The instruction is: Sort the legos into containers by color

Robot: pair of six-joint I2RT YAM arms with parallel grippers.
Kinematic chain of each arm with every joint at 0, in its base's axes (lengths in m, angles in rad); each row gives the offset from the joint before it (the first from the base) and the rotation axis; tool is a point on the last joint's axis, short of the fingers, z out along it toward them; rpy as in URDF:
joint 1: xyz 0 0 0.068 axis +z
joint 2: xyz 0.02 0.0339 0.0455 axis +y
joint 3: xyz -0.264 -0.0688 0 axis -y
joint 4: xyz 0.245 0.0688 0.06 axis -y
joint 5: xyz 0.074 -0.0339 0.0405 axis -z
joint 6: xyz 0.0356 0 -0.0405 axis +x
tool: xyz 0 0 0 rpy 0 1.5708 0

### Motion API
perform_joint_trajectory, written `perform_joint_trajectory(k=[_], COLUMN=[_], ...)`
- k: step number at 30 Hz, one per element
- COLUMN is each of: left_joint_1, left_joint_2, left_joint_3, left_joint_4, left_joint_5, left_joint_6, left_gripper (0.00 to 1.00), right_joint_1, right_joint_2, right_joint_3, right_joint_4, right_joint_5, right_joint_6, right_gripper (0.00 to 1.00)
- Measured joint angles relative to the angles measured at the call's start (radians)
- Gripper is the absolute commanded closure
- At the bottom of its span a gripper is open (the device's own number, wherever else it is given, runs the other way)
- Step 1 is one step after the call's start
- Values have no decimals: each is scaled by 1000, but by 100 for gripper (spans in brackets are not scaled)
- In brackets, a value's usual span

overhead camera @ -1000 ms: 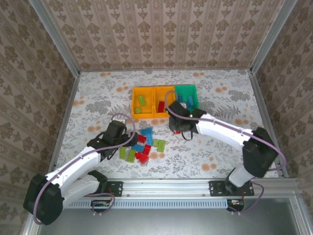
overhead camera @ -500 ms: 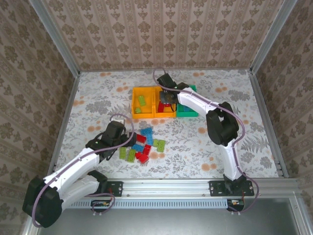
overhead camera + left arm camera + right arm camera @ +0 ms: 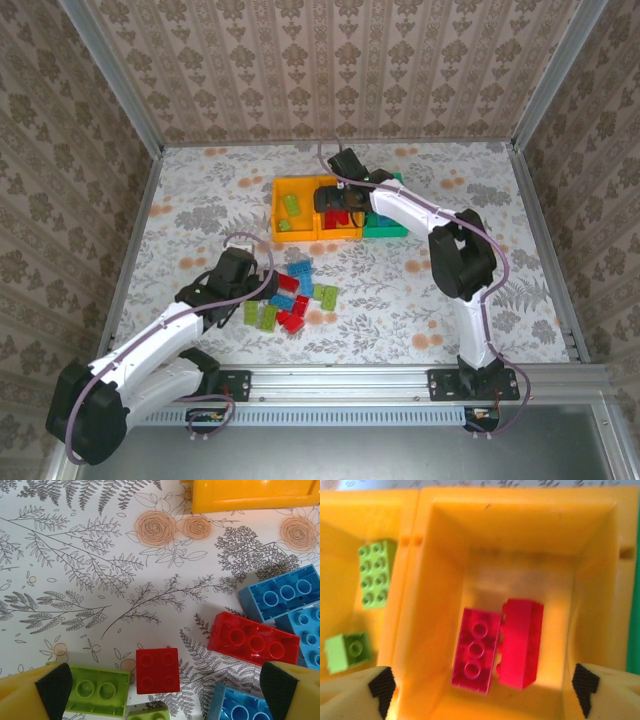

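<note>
Flowered paper covers the surface point(image 3: 200, 200), with patterned walls point(image 3: 330, 70) on three sides.

At the far middle, the right pincer point(image 3: 482, 686) hangs over the middle bin point(image 3: 520, 525). Its pads point(image 3: 582, 687) are spread wide with nothing between them. Below it, two red legos lie touching side by side on the orange floor. One point(image 3: 476, 650) is underside up and shows a row of three tubes. The other point(image 3: 521, 642) is turned on its side, with a smooth face up.

The left bin point(image 3: 350, 525), also orange, shares a wall with the middle one. It holds two lime legos, well apart: a long eight-stud brick point(image 3: 375, 572) and a small two-by-two brick point(image 3: 347, 652). A teal strip at the right edge is the third bin point(image 3: 635, 630).

The left pincer point(image 3: 165, 685) is also wide and grips nothing. It sits low over the loose pile point(image 3: 292, 298), which lies on the surface just nearer than the bins. A red four-stud square point(image 3: 157, 670) lies between its pads. A lime two-by-four brick point(image 3: 97, 696) lies just beside the left pad. To the right lie a glossy red eight-stud brick point(image 3: 252, 641) and blue bricks point(image 3: 282, 591), some touching or overlapping. All are small, shiny, studded blocks in red, blue or lime.
</note>
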Motion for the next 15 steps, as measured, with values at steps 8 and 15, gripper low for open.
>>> perform_joint_trajectory(k=[8,15], left_joint_1=[48,95], left_joint_2=[-33,-113], left_joint_3=[0,-8], left_joint_4=[-37,-71], left_joint_5=[-34,-31], left_joint_6=[-37,-48], left_gripper=[0,0], right_joint_1=[246,348], right_joint_2=[-125,-57], right_joint_3=[-150,-176], right_joint_4=[10,23], right_joint_5=[37,41], right_joint_6=[48,136], right_gripper=[0,0])
